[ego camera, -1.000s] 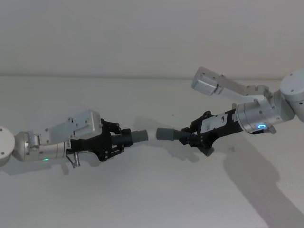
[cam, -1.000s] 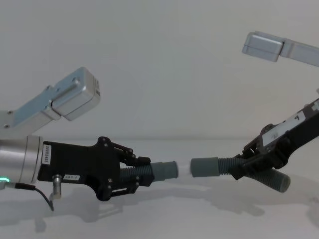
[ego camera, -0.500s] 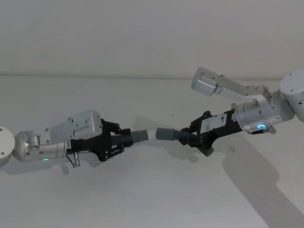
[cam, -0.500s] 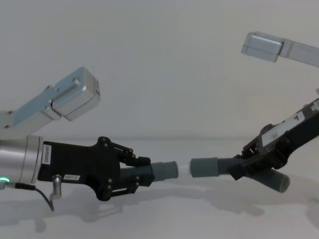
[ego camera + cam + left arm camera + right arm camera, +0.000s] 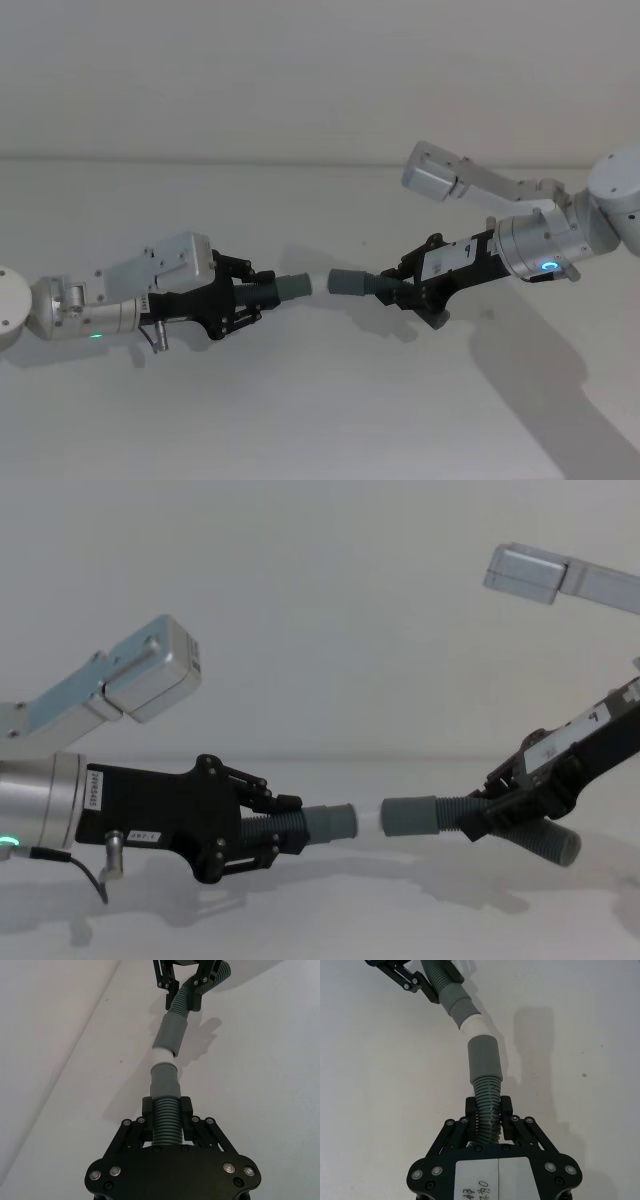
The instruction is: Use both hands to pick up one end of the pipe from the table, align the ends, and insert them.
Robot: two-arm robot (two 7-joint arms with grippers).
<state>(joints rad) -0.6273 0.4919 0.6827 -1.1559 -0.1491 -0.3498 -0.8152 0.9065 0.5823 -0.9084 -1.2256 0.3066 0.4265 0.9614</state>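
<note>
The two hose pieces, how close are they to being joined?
Done: the left claw and right claw each grip a hose piece above the table. In hand: the left cuff, with its white stub, faces the right cuff. Left: pushing the stub fully in.

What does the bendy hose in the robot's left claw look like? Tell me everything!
The left hose is short, dark grey and ribbed, ending in a smooth cuff with a white stub sticking out. The left gripper pinches its ribbed part, holding it above the table. The stub points at the right hose's cuff, about touching its mouth.
</note>
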